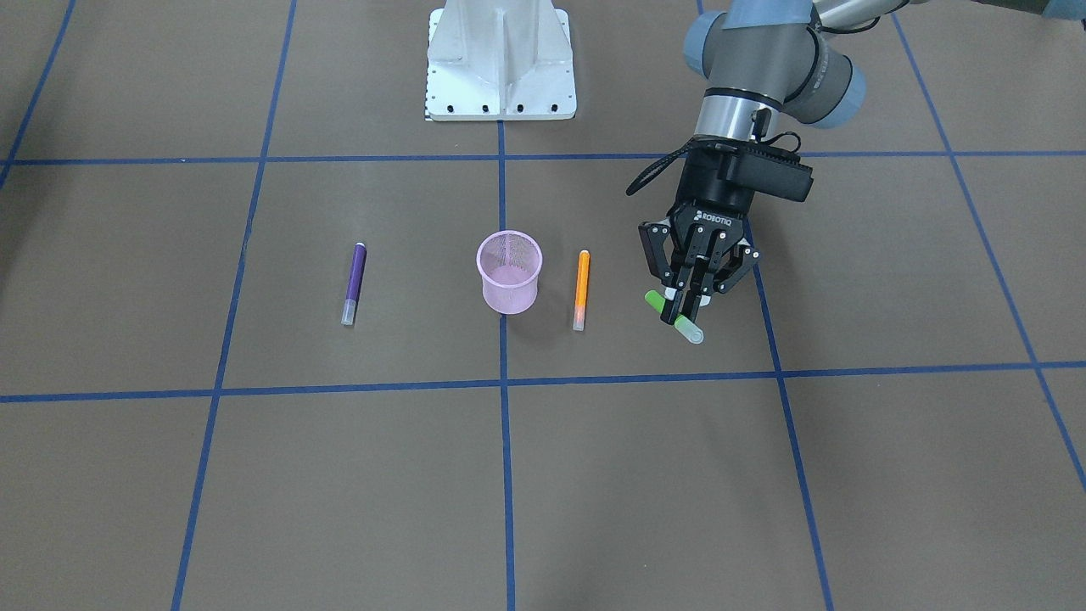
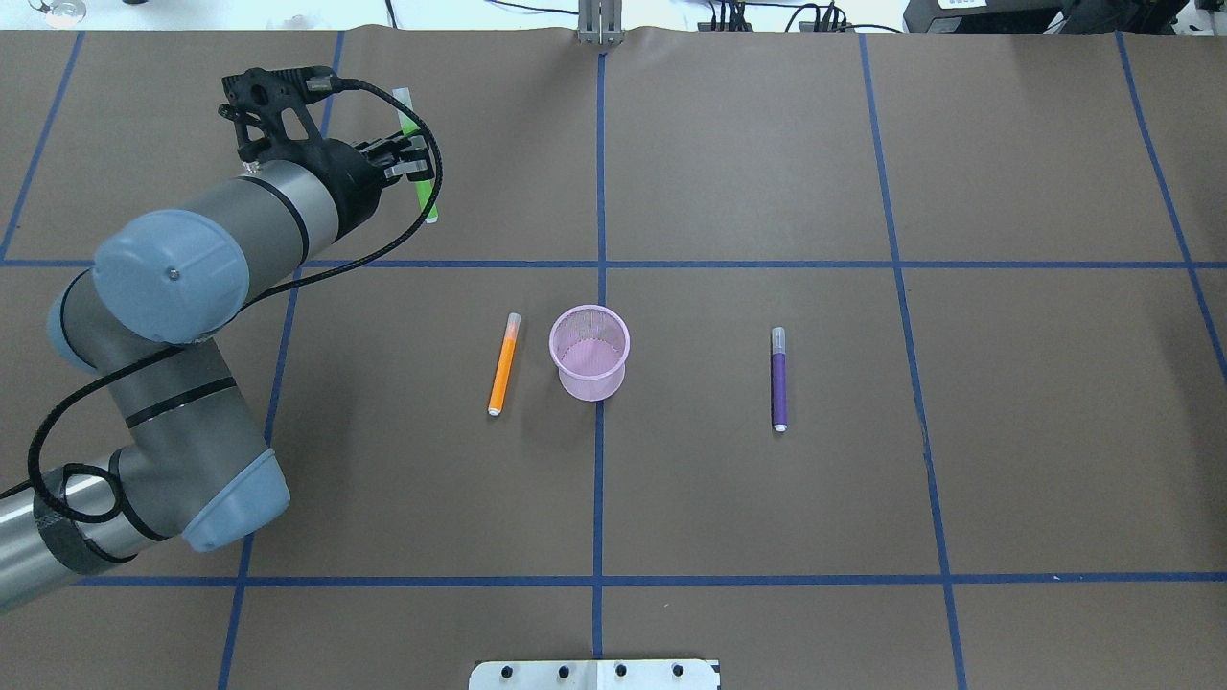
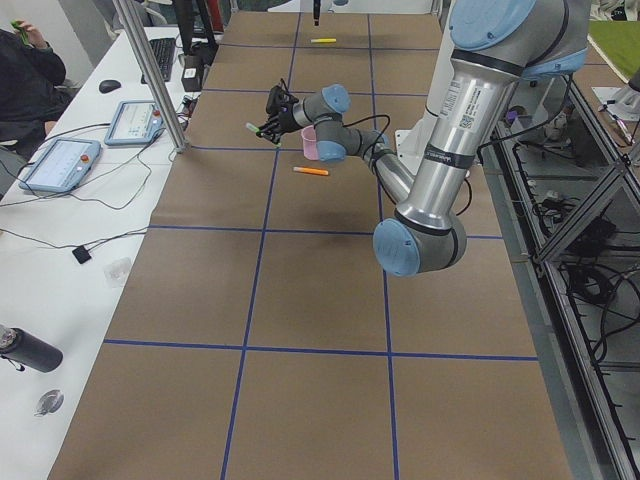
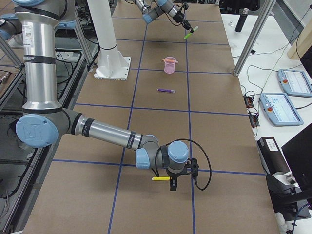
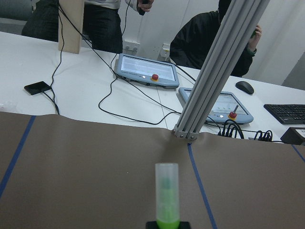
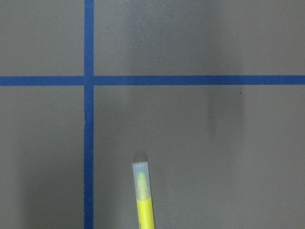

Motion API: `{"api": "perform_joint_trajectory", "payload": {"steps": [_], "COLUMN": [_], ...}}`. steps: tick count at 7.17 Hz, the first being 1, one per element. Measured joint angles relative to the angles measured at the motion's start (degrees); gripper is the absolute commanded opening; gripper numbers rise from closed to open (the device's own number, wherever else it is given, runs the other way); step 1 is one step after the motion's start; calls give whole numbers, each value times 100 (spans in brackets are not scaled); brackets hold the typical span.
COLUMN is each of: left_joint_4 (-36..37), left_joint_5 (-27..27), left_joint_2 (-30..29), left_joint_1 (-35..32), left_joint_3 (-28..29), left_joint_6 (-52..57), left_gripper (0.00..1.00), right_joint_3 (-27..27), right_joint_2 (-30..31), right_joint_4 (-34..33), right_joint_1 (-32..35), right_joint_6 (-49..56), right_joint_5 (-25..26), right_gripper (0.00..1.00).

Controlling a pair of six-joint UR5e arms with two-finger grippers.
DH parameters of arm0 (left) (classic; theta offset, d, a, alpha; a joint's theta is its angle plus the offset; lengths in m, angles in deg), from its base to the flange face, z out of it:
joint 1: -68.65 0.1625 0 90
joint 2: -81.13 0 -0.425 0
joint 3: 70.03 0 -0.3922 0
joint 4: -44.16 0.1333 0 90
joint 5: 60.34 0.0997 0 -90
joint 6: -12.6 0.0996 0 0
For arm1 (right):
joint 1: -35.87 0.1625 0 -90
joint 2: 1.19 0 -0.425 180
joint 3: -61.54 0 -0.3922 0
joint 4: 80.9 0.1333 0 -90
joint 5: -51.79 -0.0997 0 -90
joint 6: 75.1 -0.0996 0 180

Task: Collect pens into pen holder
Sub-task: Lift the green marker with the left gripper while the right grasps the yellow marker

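The pink mesh pen holder (image 1: 509, 276) stands upright mid-table (image 2: 590, 355). An orange pen (image 1: 582, 288) lies just beside it on the left arm's side (image 2: 504, 364). A purple pen (image 1: 354, 283) lies farther off on the other side (image 2: 778, 379). My left gripper (image 1: 685, 307) is shut on a green pen (image 1: 653, 299) (image 2: 427, 196) and holds it above the table, far from the holder; its cap shows in the left wrist view (image 5: 167, 195). My right gripper (image 4: 171, 183) is by a yellow pen (image 4: 158, 178), which also shows in the right wrist view (image 6: 143, 200). That gripper is open.
The white robot base (image 1: 501, 64) stands at the table's robot side. An aluminium post (image 5: 214, 81), teach pendants and seated people are beyond the far edge near the left gripper. Blue tape lines cross the brown table cover (image 2: 863, 479).
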Motion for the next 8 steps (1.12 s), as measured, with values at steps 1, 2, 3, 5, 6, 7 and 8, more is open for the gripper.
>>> {"api": "perform_joint_trajectory", "payload": {"steps": [1,2,3,5,6,7,8], "left_joint_4": [3,5,6,6,7,7,7], "left_joint_5": [11,15,17,12,10,9,9], "left_joint_2": [-55,-93,-112,-120,-122,-122,-121], "left_joint_1": [15,34,48,56,58,64,76], "left_joint_3": [18,23,25,32,34,38,44], "left_joint_6": [2,3,3,3,3,3,5], "left_gripper": [0,0,0,0,0,0,0], "right_joint_3": [-197,-352,-445,-546,-602,-634,-648], "right_joint_2": [-74,-104,-107,-93,-92,-93,-94], "right_joint_4": [206,414,536,603,608,611,610], "right_joint_1": [-154,-243,-290,-331,-344,-361,-382], "right_joint_6": [-3,-7,-9,-10,-12,-16,-18], "right_joint_5": [62,85,83,19,-30,-66,-86], "right_gripper": [100,99,96,86,73,64,60]}}
